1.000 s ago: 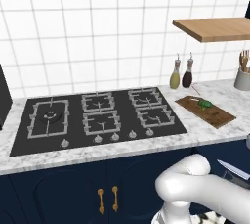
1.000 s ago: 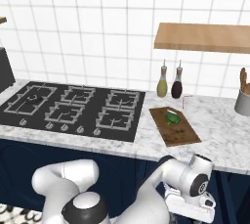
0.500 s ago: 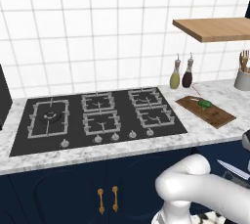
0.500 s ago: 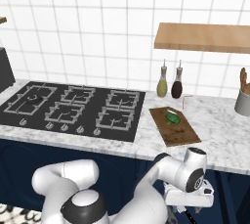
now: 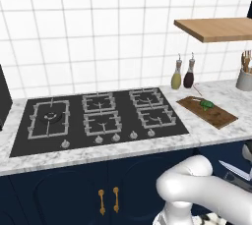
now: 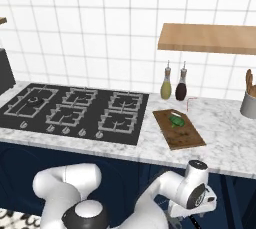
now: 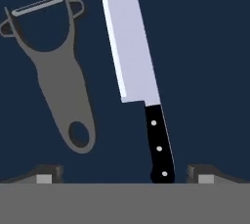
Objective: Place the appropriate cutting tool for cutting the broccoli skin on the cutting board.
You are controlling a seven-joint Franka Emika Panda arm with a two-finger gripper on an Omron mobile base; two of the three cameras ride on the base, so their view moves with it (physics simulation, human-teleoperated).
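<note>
While the end effector (image 7: pixel 124 174) gapes, the knife (image 7: pixel 139 78) lies beside a peeler (image 7: pixel 58 71).

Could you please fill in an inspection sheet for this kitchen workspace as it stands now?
Surface: marble counter, with a black gas hob set into it.
Job's things: broccoli on the cutting board; grey peeler lying on a dark blue surface.
Clutter: knife beside the peeler, apart from it; two bottles; utensil pot.
Grippers: gripper open, the knife's handle between its fingertips, not gripped.
Cables: nothing seen.
Surroundings: white tiled wall, tan wall shelf, navy cabinets.
</note>
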